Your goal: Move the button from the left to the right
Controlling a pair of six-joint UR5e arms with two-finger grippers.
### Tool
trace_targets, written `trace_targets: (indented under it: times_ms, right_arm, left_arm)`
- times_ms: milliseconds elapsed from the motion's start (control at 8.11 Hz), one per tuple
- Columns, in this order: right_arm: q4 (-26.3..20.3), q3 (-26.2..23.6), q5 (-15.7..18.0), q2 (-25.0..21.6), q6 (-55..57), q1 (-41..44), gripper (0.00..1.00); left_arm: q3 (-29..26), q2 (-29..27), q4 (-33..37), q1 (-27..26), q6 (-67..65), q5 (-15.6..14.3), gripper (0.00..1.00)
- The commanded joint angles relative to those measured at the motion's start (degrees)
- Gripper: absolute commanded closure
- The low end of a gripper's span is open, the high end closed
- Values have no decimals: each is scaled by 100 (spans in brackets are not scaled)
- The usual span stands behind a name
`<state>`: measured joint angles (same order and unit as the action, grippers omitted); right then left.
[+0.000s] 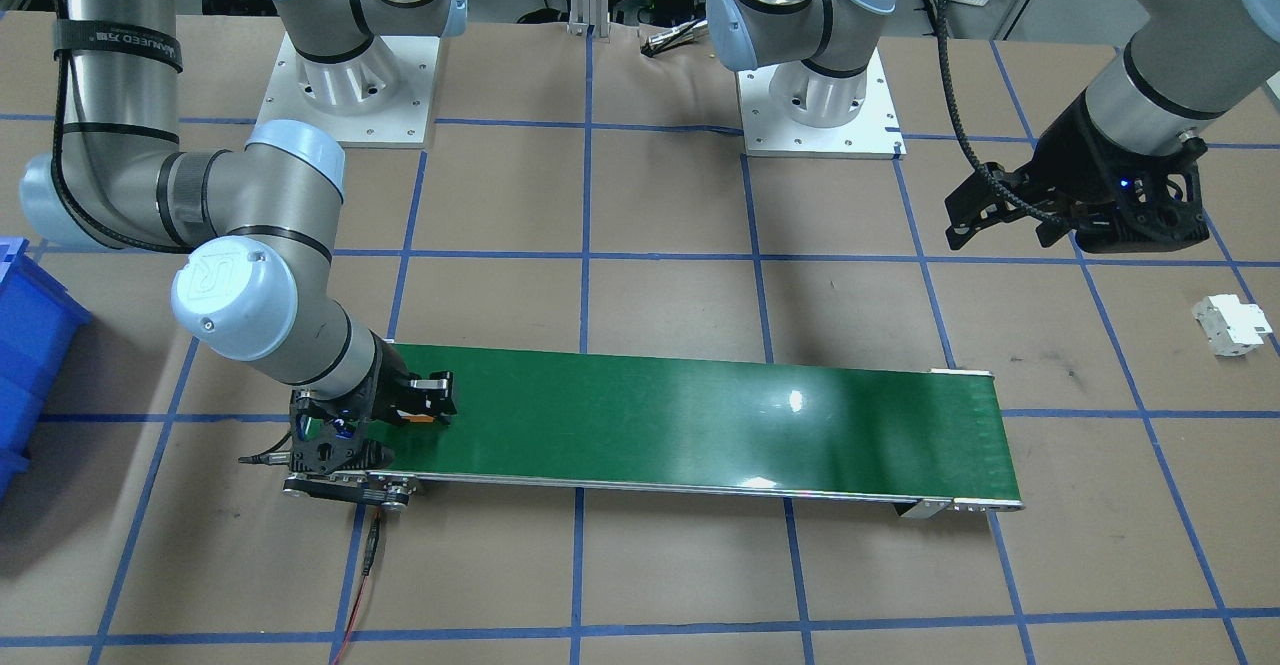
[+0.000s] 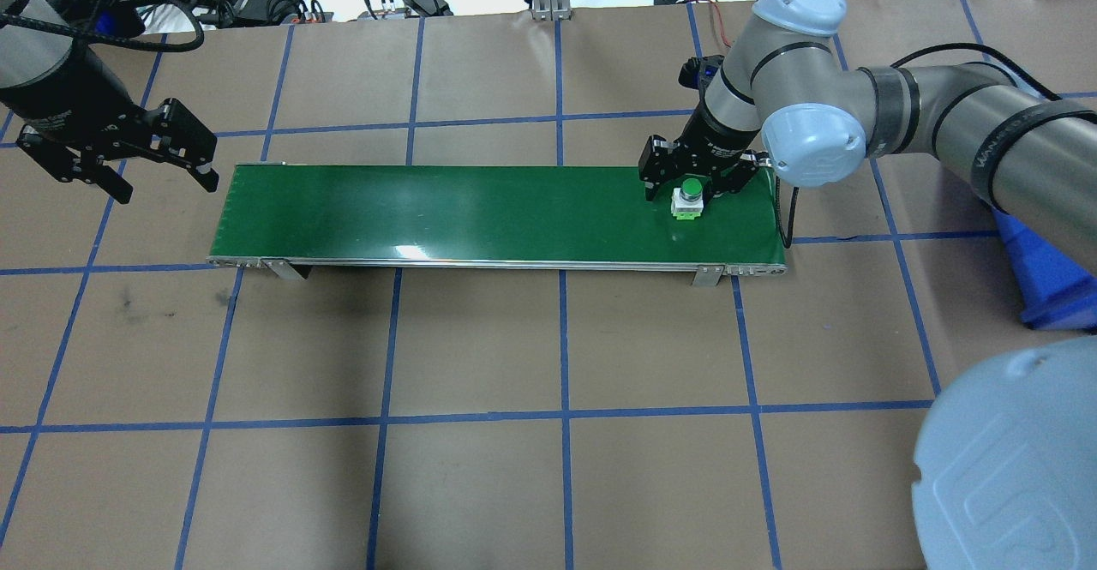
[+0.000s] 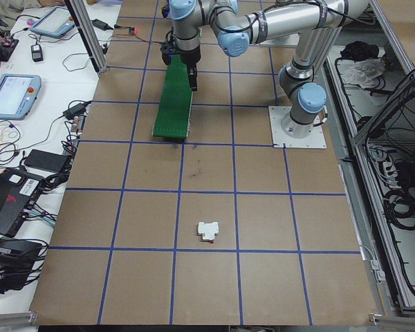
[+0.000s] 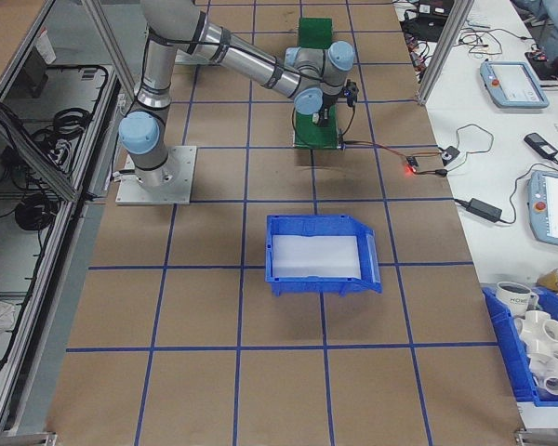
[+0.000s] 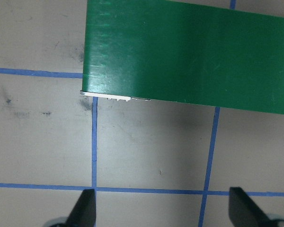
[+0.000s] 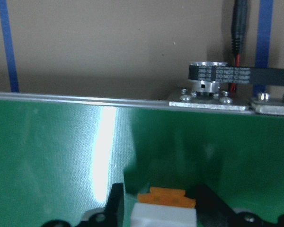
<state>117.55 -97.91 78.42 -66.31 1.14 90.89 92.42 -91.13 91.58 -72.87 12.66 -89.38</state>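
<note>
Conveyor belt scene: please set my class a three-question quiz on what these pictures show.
1. True or false: the button lies at the conveyor belt's end nearest the right gripper.
2. Which gripper hangs beside the belt with nothing in it? A) left B) right
3. Fill in: the open-topped blue bin holds ______.

Key:
1. True; the right gripper's jaws stand on either side of the button.
2. A; the left gripper is open off the belt's far end.
3. Nothing.

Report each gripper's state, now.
Left gripper: open, empty.
Right gripper: shut on the small green-capped push-button, on the green conveyor belt.
</note>
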Motion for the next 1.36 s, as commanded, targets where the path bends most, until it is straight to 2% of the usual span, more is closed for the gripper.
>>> trace_targets:
  times_ms: [0, 247, 370, 493, 616, 863, 986, 1233]
  right_arm:
    - [-22, 79, 208, -22, -114, -1, 100]
    - [-319, 446, 515, -74, -141, -19, 100]
    - [-747, 805, 534, -101, -210, -80, 100]
    - [-952, 1079, 543, -153, -263, -237, 100]
    - [-1206, 1273, 612, -249, -420, -543, 100]
    - [-1375, 1511, 735, -566, -832, -1455, 100]
    - [-1384, 1564, 1032, -619, -1261, -1904, 100]
    - [-1402, 1573, 1061, -715, -2097, -2844, 100]
  left_arm:
    - [-5, -9, -9, 9, 0, 0, 0]
    - [-5, -18, 26, 271, 0, 8, 0]
    - [-5, -36, 35, 404, 0, 8, 0]
    - [4, -45, 26, 414, 0, 8, 0]
    - [4, -88, 9, 414, 0, 26, 0]
    - [13, -133, -9, 405, -61, 87, 0]
    - [13, -133, -9, 405, -62, 96, 0]
    - [13, -133, -9, 396, -62, 96, 0]
